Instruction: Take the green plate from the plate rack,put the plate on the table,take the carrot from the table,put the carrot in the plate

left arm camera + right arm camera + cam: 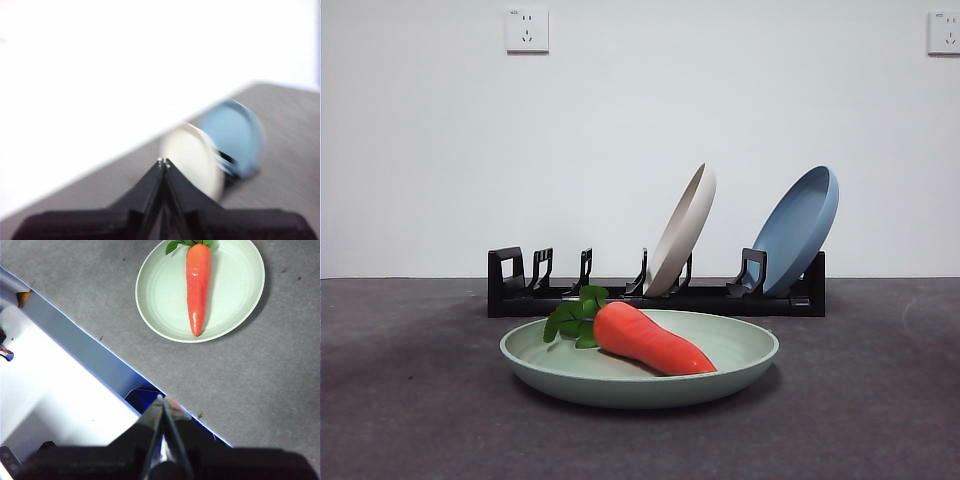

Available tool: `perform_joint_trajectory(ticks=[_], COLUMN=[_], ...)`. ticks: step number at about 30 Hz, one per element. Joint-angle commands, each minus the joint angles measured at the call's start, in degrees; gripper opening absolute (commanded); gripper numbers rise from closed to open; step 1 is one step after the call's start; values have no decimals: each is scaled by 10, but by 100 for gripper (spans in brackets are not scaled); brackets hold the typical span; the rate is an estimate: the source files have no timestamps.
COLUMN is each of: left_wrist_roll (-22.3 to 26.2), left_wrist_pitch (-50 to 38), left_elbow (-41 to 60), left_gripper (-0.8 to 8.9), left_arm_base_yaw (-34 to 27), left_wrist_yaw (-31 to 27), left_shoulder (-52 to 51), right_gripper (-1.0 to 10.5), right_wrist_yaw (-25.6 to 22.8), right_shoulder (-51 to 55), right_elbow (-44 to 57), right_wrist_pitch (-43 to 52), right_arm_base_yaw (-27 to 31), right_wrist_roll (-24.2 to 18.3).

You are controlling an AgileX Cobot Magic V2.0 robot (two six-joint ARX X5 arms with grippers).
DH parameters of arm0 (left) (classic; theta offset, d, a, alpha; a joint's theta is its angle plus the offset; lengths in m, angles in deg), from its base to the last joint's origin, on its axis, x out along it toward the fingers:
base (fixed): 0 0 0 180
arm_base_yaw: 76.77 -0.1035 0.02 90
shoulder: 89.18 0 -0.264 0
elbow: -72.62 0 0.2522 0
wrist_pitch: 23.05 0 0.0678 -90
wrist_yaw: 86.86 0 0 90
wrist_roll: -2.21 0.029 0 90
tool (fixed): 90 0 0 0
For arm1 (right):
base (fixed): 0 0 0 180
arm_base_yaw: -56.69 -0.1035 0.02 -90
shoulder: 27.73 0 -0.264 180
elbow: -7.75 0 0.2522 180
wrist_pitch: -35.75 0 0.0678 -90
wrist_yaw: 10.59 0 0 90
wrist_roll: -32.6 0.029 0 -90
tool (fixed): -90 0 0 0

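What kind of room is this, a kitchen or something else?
Probably a lab or test bench, not a kitchen: a bare white wall with sockets, a dark grey table, and only a plate rack and a toy carrot on a green plate.

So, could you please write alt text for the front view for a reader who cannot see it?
An orange carrot lies in a green plate on a dark grey table. Behind stands a black plate rack holding a tilted cream plate and blue plate, against a white wall.
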Motion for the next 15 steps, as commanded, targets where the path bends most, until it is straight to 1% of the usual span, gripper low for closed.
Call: perform_joint_trajectory(ticks=[1, 3, 6, 10, 15], left_wrist_roll=[16, 14, 13, 10, -26], left_wrist_pitch=[-81, -131, -179, -183, -183], left_elbow=[72, 131, 214, 303, 405], left_gripper=[-3, -3, -3, -3, -3], left_arm_base_yaw=[-82, -129, -179, -229, -276], left_wrist_yaw=[31, 29, 26, 26, 26], left_shoulder=[-48, -90, -148, -212, -286], right_gripper=[0, 0, 0, 0, 0], right_wrist_yaw=[-1, -1, -1, -1, -1], right_shoulder=[2, 1, 1, 2, 2], right_elbow=[4, 4, 4, 4, 4], right_wrist_pitch=[2, 2, 2, 2, 2], right_arm_base_yaw=[-1, -1, -1, -1, -1], right_wrist_roll=[3, 3, 3, 3, 3])
